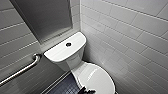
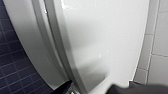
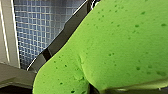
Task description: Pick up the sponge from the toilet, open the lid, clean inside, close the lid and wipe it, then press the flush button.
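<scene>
One green sponge [image 3: 120,45] sits pinched in the right tool [image 3: 100,89]. The left tool [image 1: 86,91], fingers spread, is at the one closed lid [image 1: 98,76]. One flush button [image 1: 68,44] tops the toilet [image 1: 75,61].

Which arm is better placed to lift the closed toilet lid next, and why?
Left, probably. The left gripper sits at the front edge of the closed lid, whose rim looms close in its wrist view. The right arm appears busy gripping the sponge.

Dark tiled floor [image 1: 65,88] — white toilet [image 1: 74,59]
</scene>
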Robot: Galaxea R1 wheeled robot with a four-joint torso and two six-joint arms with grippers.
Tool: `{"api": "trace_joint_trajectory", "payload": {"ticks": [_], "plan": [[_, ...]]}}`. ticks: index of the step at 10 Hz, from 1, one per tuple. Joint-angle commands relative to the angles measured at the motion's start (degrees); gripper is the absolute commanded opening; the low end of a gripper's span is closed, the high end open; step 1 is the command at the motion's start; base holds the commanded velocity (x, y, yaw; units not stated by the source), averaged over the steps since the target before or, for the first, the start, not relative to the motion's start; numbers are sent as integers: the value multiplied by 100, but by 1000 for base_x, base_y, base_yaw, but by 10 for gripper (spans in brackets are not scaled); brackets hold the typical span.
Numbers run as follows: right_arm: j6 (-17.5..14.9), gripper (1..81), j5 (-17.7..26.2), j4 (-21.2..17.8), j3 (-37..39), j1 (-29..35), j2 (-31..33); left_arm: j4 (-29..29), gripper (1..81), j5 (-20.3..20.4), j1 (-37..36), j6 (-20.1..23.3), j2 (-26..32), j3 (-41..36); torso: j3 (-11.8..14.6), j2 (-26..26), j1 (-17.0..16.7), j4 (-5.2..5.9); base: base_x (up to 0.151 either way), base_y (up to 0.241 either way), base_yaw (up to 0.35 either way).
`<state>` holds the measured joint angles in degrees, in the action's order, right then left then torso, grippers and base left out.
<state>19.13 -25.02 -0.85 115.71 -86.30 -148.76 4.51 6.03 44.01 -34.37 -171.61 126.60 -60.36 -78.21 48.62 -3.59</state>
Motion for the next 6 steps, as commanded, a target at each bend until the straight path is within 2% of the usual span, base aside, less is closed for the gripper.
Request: {"api": "trace_joint_trajectory", "payload": {"ticks": [1,6], "plan": [[12,10,374,50,-59,-68,151,-38,811,-155,-502,18,-137,-267,0,0,0,0,0,0,0],[12,10,366,50,-59,-103,169,-82,811,-155,-450,70,-524,400,0,0,2,0,0,0,0]]}}
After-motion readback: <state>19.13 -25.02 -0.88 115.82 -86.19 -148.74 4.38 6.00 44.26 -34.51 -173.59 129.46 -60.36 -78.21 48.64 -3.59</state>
